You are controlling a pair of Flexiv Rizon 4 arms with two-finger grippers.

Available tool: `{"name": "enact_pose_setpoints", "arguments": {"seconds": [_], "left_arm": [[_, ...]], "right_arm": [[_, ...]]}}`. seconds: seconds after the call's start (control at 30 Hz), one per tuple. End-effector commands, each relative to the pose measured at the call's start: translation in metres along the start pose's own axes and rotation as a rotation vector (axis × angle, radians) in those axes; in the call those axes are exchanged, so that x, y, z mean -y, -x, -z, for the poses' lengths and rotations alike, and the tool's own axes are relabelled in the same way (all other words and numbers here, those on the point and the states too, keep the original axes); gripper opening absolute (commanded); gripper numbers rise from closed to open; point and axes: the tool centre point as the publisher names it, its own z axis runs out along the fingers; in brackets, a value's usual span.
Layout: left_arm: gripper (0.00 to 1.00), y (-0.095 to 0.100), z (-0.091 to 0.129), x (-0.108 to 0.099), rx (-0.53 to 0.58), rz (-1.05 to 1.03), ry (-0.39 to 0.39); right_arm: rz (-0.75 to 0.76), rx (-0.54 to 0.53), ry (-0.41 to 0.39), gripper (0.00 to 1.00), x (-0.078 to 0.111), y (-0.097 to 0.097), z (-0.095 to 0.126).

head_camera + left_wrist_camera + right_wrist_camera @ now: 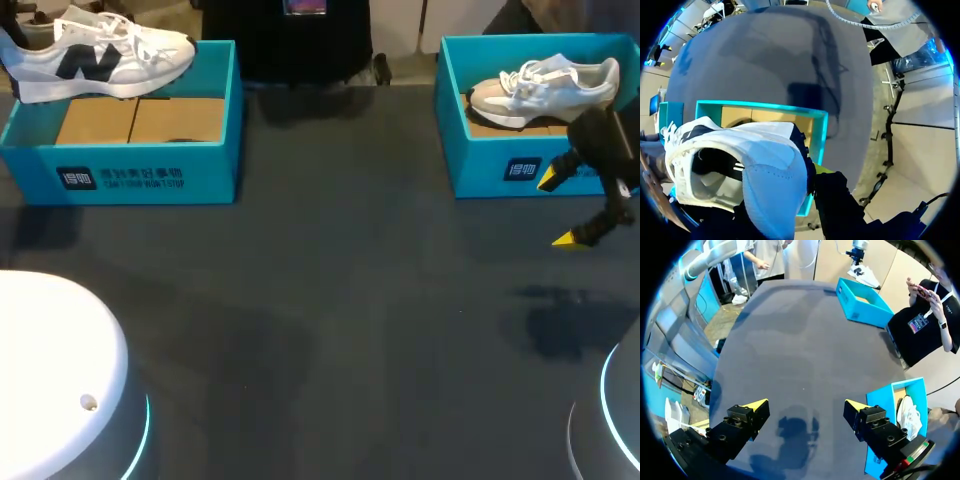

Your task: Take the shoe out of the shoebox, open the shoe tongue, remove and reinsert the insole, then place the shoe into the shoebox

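A white shoe with a dark side logo (100, 50) hangs over the left teal shoebox (130, 175), its sole about level with the rim. In the left wrist view my left gripper (790, 190) is shut on the heel of this shoe (735, 160), with one yellow fingertip (822, 170) showing beside the heel; the box's cardboard floor (760, 115) lies beneath. A second pale shoe (545, 85) lies in the right teal shoebox (500, 170). My right gripper (562, 208) hangs open in front of that box, holding nothing, its fingers (757, 407) spread above bare tabletop.
The dark table (330, 320) stretches wide between the two boxes. In the right wrist view the right shoebox (880, 400) stands just beside one finger, and the left shoebox (860, 302) sits at the table's far side. White arm bases occupy both near corners.
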Motion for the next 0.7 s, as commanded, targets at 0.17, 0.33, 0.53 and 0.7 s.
{"name": "enact_pose_setpoints", "arguments": {"seconds": [0.17,0.33,0.53,0.7], "left_arm": [[0.00,0.006,-0.023,-0.004,-0.005,0.011,0.074],[0.00,0.009,-0.041,-0.010,-0.004,0.000,0.071],[0.00,0.013,-0.058,-0.021,-0.007,0.006,0.070],[0.00,0.015,-0.074,-0.028,-0.013,-0.010,0.084]], "right_arm": [[0.000,0.001,-0.002,1.00,0.000,0.000,-0.001],[0.000,0.001,-0.002,1.00,0.000,0.000,-0.001],[0.000,0.001,-0.002,1.00,0.000,0.000,-0.001],[0.000,0.001,-0.002,1.00,0.000,0.000,-0.001]]}}
